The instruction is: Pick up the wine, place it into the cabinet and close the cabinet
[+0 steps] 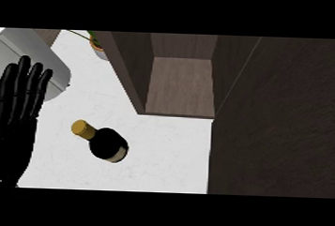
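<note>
Left hand (14, 114): open, fingers straight and pointing up, resting at the view's left edge; it holds nothing.
Grey object (34, 44): behind the fingers at the far left; what it is cannot be told.
Potted plant (98, 47): at the back, just left of the cabinet.
Bench (162, 152): white top carrying the bottle.
Wine bottle (107, 143): on the bench, apart from the left hand and in front of the cabinet opening; dark body, gold cap, seemingly upright.
Handling: probably glass, so stiff, smooth, fairly heavy and breakable; likely to slip if taken by the narrow neck.
Hold: best around the wide body, below the shoulder.
Cabinet (181, 87): open, its wooden shelf bare.
Door (281, 119): the large dark panel on the right, judged to be swung open.
Right hand: does not show.
</note>
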Robot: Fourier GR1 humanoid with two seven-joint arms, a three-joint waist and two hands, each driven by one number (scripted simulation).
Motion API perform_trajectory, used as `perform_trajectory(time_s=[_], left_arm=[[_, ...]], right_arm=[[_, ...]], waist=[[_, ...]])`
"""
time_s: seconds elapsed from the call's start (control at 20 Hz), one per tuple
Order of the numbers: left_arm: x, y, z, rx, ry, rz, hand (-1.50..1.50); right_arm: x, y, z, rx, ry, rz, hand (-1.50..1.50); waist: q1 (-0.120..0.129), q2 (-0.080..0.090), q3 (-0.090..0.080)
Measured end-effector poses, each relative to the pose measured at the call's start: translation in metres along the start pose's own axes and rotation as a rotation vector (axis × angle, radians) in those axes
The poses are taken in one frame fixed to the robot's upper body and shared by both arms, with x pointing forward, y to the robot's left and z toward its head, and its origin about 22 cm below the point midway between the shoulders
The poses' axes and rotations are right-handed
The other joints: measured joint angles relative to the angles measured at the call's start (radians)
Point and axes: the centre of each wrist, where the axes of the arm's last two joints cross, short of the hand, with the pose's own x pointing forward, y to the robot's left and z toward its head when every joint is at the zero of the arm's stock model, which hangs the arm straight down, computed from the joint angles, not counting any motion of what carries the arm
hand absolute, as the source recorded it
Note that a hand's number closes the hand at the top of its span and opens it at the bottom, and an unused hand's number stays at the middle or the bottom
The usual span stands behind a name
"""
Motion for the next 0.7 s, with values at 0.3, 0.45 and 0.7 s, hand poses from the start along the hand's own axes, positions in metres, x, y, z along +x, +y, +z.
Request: perform_trajectory(time_s=[0.3, 0.45, 0.7], left_arm=[[0.001, 0.004, -0.004, -0.250, -0.063, 0.163, -1.50], [-0.009, -0.002, 0.002, -0.390, 0.027, 0.314, -1.50], [-0.002, 0.019, 0.007, -0.508, 0.111, 0.455, -1.50]], right_arm=[[0.006, -0.001, 0.013, -0.018, 0.010, -0.008, -1.50], [0.008, 0.008, 0.020, 0.059, 0.074, -0.111, -1.50], [0.038, 0.012, 0.035, 0.118, 0.132, -0.189, -1.50]], waist=[[-0.038, 0.009, -0.015], [-0.047, 0.013, -0.018], [-0.044, 0.010, -0.018]])
